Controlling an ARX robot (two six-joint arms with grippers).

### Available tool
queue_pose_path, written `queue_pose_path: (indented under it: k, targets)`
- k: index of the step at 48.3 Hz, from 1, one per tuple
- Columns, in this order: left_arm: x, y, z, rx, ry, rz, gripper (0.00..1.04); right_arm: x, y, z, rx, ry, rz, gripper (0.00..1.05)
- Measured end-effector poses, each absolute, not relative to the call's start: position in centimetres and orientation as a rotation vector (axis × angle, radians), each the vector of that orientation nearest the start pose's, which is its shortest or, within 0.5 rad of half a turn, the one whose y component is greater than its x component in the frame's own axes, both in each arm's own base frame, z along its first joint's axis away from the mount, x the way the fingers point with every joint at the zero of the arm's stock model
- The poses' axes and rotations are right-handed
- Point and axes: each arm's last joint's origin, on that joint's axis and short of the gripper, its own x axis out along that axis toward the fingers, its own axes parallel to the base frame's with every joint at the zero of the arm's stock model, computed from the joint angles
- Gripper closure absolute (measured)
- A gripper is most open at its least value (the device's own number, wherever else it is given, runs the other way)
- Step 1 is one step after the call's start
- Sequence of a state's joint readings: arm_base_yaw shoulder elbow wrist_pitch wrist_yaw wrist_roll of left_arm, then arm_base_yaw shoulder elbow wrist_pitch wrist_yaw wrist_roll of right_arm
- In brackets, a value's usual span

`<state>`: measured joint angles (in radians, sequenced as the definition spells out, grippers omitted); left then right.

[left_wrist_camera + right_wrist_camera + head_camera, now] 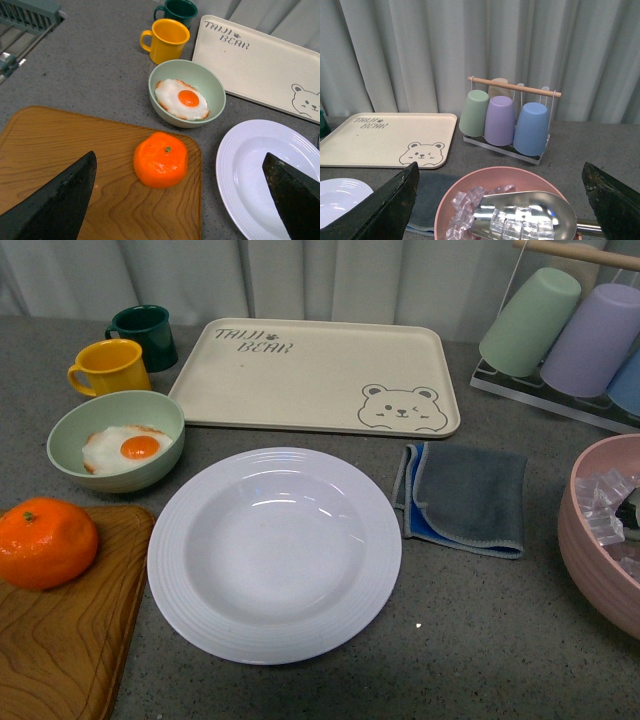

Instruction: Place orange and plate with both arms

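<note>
The orange (45, 542) lies on a wooden board (60, 660) at the near left corner of the grey table, with its small green stem spot facing up. The plate (275, 552) stands in the middle of the table, just beside the board's right edge, and nothing is in it. Behind the board is a pale green bowl (68, 430) with a fried egg (125, 450) inside, and further back are a yellow mug (108, 367) and a dark green mug (145, 335). A cream tray (310, 370) with a bear drawing lies behind the plate, and a folded grey-blue cloth (465, 498) lies on the plate's right. In the left wrist view, the left gripper (178, 156) is above the board with its two dark fingers (60, 200) spread wide, holding nothing; the orange sits between them without touching them. In the right wrist view, the right gripper (500, 165) is also spread wide and empty, above a pink bowl (470, 182) that contains ice cubes (465, 200) and a metal scoop (530, 212). Neither arm appears in the front view.
</note>
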<state>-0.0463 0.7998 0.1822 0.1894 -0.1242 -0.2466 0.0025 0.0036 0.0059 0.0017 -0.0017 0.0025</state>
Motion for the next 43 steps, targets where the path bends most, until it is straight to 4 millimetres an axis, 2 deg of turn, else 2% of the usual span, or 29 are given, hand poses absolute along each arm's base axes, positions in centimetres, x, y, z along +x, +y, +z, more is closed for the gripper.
queue_pose_path:
  k: [6,17,43]
  targets:
    - [18.7,-0.6,14.6,-0.206,0.571,0.095,0.07,9.8,0.0,16.5,0.002,-0.004,0.004,0.09]
    - [22.1,-0.5,11.9,-0.162,0.757,0.119,0.07,9.8,0.0,16.5,0.002,-0.004,0.004,0.09]
    - [26.3,-0.4,8.8,-0.137,0.91,0.091,0.07,9.8,0.0,16.5,0.002,-0.004,0.004,0.09]
